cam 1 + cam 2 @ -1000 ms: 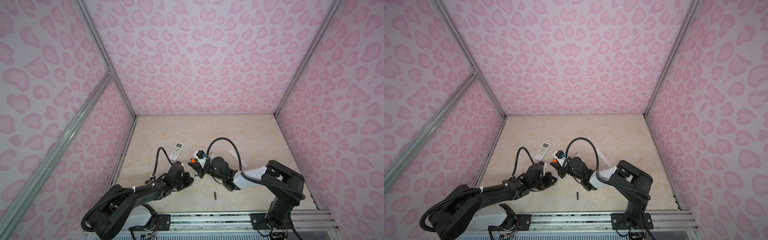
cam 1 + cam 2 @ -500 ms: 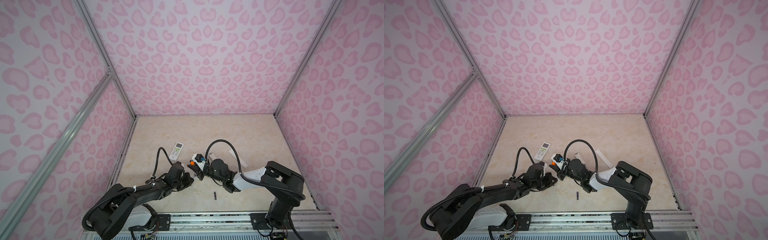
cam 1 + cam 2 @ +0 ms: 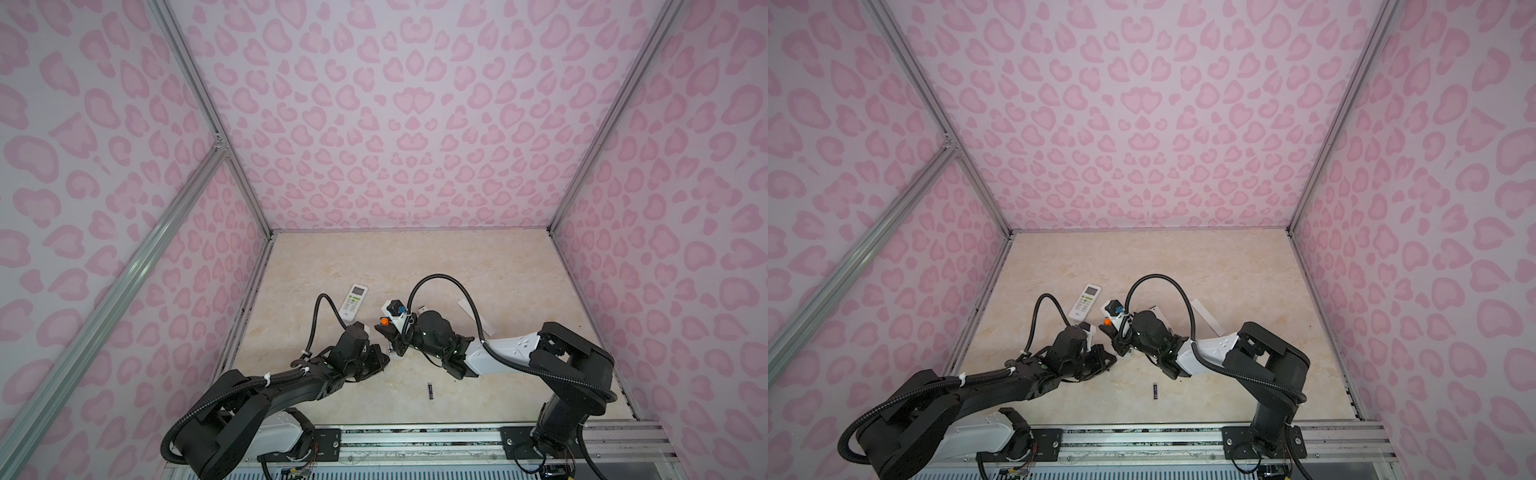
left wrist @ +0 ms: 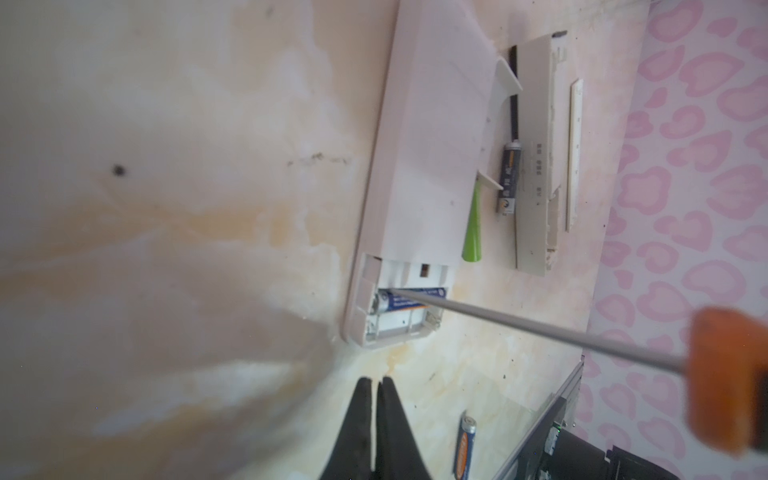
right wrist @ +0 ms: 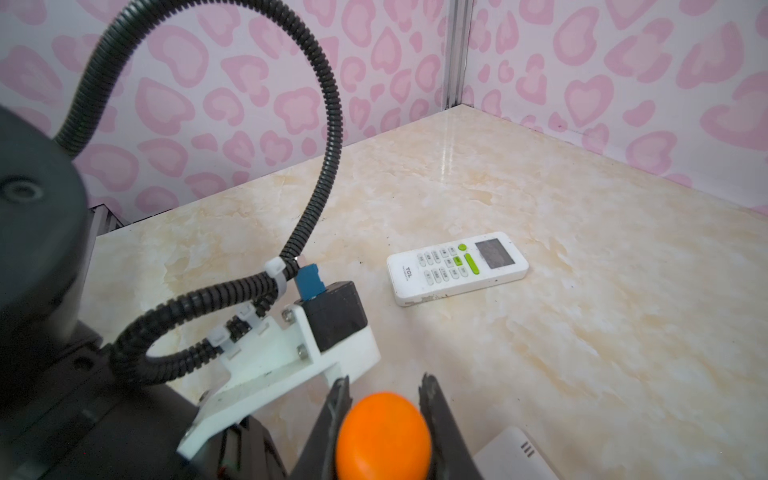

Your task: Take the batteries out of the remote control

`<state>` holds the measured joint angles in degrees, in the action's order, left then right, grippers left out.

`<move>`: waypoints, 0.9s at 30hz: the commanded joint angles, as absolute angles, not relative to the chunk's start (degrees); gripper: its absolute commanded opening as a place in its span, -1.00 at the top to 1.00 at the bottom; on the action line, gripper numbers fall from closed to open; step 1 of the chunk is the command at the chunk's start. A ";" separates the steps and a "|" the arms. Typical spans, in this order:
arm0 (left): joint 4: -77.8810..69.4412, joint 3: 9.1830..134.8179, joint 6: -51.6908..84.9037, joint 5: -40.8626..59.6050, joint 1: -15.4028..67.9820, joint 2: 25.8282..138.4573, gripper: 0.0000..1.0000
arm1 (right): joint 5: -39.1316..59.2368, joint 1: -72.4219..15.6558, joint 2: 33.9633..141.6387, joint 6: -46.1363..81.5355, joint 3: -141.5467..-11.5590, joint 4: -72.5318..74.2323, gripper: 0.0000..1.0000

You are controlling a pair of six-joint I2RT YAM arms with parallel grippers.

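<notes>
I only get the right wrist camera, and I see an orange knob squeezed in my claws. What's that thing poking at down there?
Observer: It is a screwdriver. Its tip sits on a blue battery in the open end of a face-down remote.
Operator: Is there another battery next to that one?
Observer: No, the slot beside it is empty.
Operator: Where's my other arm?
Observer: The left gripper is shut, holding nothing, just off that open end.
</notes>
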<state>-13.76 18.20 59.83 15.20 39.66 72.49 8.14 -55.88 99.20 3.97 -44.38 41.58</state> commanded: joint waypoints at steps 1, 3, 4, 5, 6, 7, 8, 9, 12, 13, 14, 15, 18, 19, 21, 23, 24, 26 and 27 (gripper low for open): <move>-16.18 19.37 59.22 14.39 41.35 73.09 0.80 | 5.10 -55.77 99.50 3.74 -44.32 37.43 1.00; -16.71 19.60 59.74 14.02 41.83 74.35 0.79 | 5.01 -55.72 99.69 4.03 -44.04 38.16 1.00; -16.78 19.74 59.92 13.76 41.76 75.10 0.77 | 5.05 -55.72 99.63 4.20 -43.67 38.67 1.00; -16.78 19.71 60.20 13.36 41.78 75.44 0.73 | 5.18 -55.84 99.58 4.22 -43.34 39.31 1.00; -16.86 19.69 60.44 12.91 41.81 75.86 0.69 | 5.32 -55.95 99.45 4.22 -42.76 40.35 1.00; -16.94 19.71 60.70 12.56 41.76 76.02 0.66 | 5.56 -55.98 99.28 4.14 -42.10 41.55 1.00; -17.09 19.71 60.92 12.33 41.81 76.23 0.64 | 5.71 -56.06 99.09 4.13 -41.22 42.97 1.00; -17.10 19.70 61.08 12.20 41.75 76.37 0.61 | 5.73 -56.23 98.82 4.14 -40.37 44.12 1.00; -16.85 19.71 61.43 11.39 41.74 76.05 0.54 | 5.64 -56.42 98.27 3.82 -38.39 46.91 1.00; -16.83 19.61 61.65 11.25 41.68 75.90 0.51 | 5.54 -56.59 98.16 3.67 -37.77 47.92 1.00; -16.80 19.35 61.81 10.96 41.52 75.70 0.48 | 5.38 -56.74 98.04 3.52 -37.23 48.65 1.00; -16.76 19.02 62.17 10.79 41.39 75.54 0.46 | 5.20 -56.82 97.88 3.31 -36.86 49.33 1.00; -16.87 18.38 62.62 10.47 41.11 75.32 0.44 | 4.66 -57.22 98.21 2.82 -37.06 48.76 1.00; -16.72 18.29 62.74 10.39 41.06 75.33 0.44 | 4.58 -57.28 98.38 2.66 -37.34 48.15 1.00; -16.79 18.28 62.91 10.20 40.95 75.66 0.44 | 3.83 -57.80 98.72 2.14 -38.17 46.38 1.00; -16.84 18.33 62.95 10.26 40.79 76.10 0.44 | 2.85 -58.17 99.17 1.87 -39.07 44.27 1.00; -16.87 18.42 62.99 10.37 40.78 76.35 0.45 | 2.27 -58.39 99.28 1.85 -39.78 42.75 1.00; -16.89 18.60 62.97 10.53 40.61 76.88 0.45 | 1.76 -58.39 99.53 2.23 -41.20 39.66 1.00; -16.95 18.75 62.92 10.54 40.60 77.14 0.45 | 1.88 -58.37 99.52 2.49 -41.73 38.37 1.00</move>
<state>-17.30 18.50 62.89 11.55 40.82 76.47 3.57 -58.39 98.74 2.46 -41.01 46.83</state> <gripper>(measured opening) 0.276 0.206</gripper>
